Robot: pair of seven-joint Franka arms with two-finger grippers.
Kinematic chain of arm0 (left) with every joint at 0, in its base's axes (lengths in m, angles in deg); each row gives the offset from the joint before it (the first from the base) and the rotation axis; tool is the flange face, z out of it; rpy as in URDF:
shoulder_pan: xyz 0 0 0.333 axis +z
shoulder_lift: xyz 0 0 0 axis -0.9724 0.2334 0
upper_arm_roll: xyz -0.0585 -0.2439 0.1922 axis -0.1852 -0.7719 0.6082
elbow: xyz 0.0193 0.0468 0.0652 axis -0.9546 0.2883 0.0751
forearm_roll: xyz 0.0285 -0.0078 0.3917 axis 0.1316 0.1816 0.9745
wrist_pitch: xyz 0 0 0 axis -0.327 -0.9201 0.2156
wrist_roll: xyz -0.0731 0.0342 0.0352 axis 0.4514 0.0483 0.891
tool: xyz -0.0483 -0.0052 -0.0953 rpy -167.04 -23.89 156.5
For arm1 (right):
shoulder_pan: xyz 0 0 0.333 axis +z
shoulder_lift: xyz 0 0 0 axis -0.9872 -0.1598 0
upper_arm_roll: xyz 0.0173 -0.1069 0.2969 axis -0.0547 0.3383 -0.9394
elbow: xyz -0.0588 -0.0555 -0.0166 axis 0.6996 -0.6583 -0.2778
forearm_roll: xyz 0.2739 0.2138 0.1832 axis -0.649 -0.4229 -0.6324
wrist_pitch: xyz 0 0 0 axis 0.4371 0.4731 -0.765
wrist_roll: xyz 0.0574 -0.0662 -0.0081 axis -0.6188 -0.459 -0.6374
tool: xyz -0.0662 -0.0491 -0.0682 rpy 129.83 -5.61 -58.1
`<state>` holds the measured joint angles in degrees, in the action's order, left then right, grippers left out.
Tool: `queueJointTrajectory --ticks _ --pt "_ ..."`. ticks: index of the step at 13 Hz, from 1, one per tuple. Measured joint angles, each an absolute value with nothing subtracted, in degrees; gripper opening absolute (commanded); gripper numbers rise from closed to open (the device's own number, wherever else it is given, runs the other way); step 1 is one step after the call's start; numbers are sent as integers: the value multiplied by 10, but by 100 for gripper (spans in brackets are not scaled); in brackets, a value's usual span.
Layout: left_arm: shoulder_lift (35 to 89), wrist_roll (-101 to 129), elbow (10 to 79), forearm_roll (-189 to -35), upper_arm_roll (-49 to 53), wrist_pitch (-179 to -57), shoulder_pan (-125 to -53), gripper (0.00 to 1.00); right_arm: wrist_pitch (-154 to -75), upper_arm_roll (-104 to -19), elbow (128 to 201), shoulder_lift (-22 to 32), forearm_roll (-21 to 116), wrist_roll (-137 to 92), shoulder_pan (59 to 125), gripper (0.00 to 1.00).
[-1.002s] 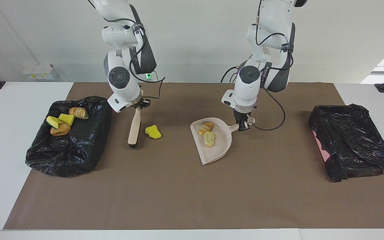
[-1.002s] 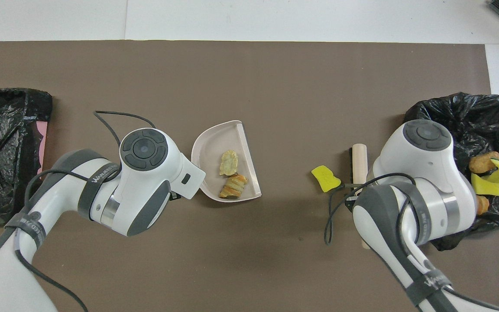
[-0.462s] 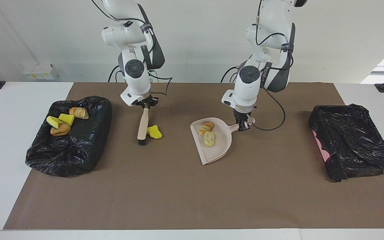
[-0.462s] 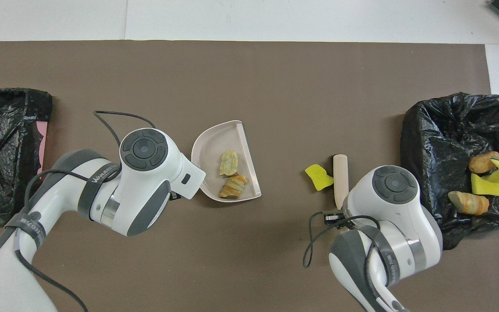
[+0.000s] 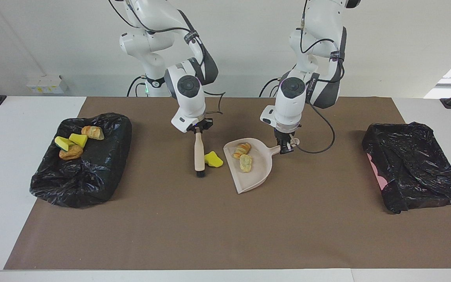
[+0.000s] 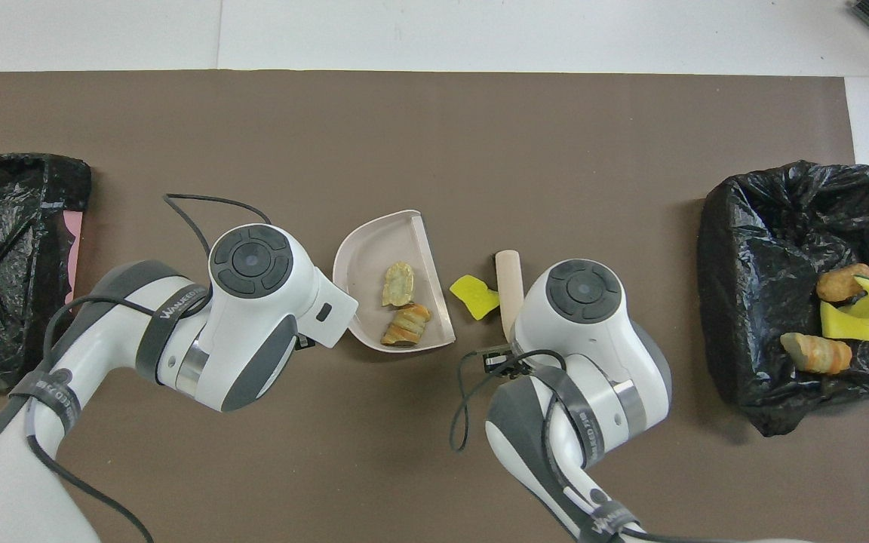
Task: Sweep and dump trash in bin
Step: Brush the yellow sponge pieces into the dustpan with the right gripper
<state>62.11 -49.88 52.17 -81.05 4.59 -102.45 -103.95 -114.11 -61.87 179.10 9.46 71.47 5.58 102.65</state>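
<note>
Starting at the right arm's end of the table, a bin lined with a black bag [image 5: 92, 176] holds four pieces of trash [image 5: 77, 139], two yellow chunks and two golden-brown bread bits. Next along, the right gripper [image 5: 198, 130] is pinching the top of the brush [image 5: 199, 152], fingers pressed tight on the handle, bristles down on the brown mat [image 5: 210, 227]. A loose yellow chunk [image 5: 213, 159] lies against the brush head, between it and the open edge of the dustpan [image 5: 251, 186], close to that edge. Two bread-like bits [image 5: 242, 149] sit inside the pan. The left gripper [image 5: 287, 148] is clamped on the dustpan's handle, on the side nearer the robots. At the left arm's end sits a second black-bagged bin [image 5: 413, 164]
</note>
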Motion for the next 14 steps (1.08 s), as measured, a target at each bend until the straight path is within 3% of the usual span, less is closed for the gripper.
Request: queueJointTrajectory --ticks 5,14 --pt "621 -499 523 -810 46 -1026 -1039 0 -1139 -619 1698 31 655 48 1076 0" --pt "619 -531 520 -810 50 -1035 -1030 0 -1065 -611 1694 31 737 25 1043 0"
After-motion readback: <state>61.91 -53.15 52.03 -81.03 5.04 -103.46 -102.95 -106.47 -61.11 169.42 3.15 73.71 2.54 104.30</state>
